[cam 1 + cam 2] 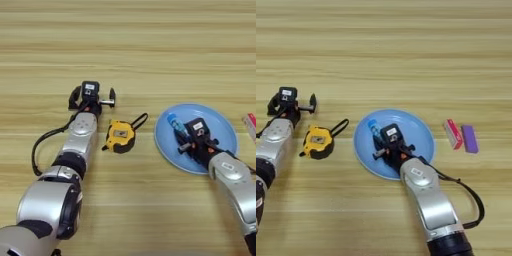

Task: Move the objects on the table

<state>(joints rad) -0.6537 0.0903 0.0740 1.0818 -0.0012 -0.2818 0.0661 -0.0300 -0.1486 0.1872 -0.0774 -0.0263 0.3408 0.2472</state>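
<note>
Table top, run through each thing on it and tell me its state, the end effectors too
Blue tube: lying on the blue plate, at the right end effector.
White pack with red edging: on the table, beside a purple block.
Yellow tape measure: flat, untouched.
Left end effector: open, empty.

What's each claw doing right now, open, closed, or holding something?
Left claw: open, empty, beside the tape measure.
Right claw: over the plate by the blue tube; cannot tell.
</note>
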